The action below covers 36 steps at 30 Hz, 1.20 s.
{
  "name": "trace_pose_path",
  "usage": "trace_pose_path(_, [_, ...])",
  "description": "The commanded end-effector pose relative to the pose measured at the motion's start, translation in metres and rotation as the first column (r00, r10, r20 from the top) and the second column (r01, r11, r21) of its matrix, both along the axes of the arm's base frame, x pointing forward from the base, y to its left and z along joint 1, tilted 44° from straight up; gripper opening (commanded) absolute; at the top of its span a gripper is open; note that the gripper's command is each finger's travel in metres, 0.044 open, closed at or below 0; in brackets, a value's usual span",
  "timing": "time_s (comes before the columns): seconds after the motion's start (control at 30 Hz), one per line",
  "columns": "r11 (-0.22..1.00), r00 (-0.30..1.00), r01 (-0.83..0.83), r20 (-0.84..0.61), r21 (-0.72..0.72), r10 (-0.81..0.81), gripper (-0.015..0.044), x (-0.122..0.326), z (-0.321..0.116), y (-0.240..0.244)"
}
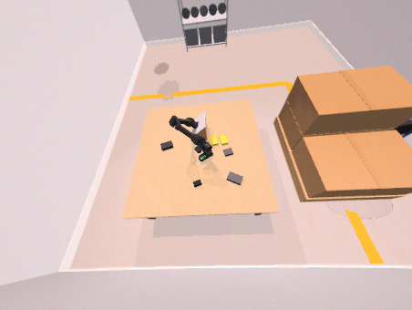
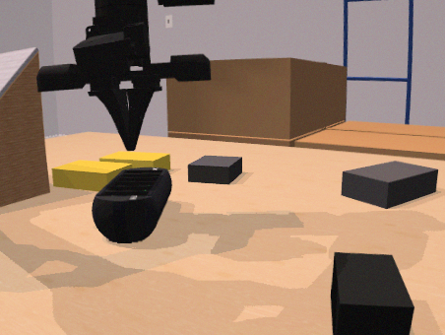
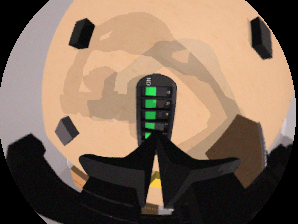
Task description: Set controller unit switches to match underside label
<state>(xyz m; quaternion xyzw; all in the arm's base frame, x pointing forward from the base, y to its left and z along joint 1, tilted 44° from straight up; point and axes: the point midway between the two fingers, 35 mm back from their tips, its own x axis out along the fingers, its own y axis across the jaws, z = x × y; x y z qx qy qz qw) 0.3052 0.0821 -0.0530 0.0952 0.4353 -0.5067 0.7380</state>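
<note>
The dark grey controller unit (image 1: 202, 158) (image 2: 129, 219) (image 3: 156, 81) sits on the bench, its switch face up. In the wrist view the ON mark is at its far end and a column of green switch ends runs down the left side. Four switches show clearly, a fifth partly; the rest are hidden behind the fingers. Which ends are pressed down I cannot tell for sure. The label underneath is hidden. My gripper (image 2: 130, 149) (image 3: 156, 133) is shut and empty. Its tips point down, above the unit and apart from it in the exterior view.
Two yellow blocks (image 1: 223, 139) (image 2: 89, 174) and a small grey block (image 1: 228, 151) (image 2: 215, 169) lie near the unit. A larger grey block (image 1: 234, 178) (image 2: 389, 183) and black blocks (image 1: 167, 145) (image 2: 371, 281) lie farther off. A brown wedge-shaped stand (image 2: 22, 143) (image 3: 236, 145) stands beside the arm.
</note>
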Motion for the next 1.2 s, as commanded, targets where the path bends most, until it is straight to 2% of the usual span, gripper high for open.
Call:
trace_pose_path(0.0, [0.999,0.999,-0.029,0.020,0.028,0.029,0.0000,-0.010,-0.001,-0.011])
trace_pose_path(0.33, [0.990,0.989,-0.113,0.102,0.083,0.105,0.0000,-0.038,-0.003,-0.039])
trace_pose_path(1.17, [0.990,0.989,-0.114,0.102,0.085,0.105,0.0000,-0.035,-0.030,-0.064])
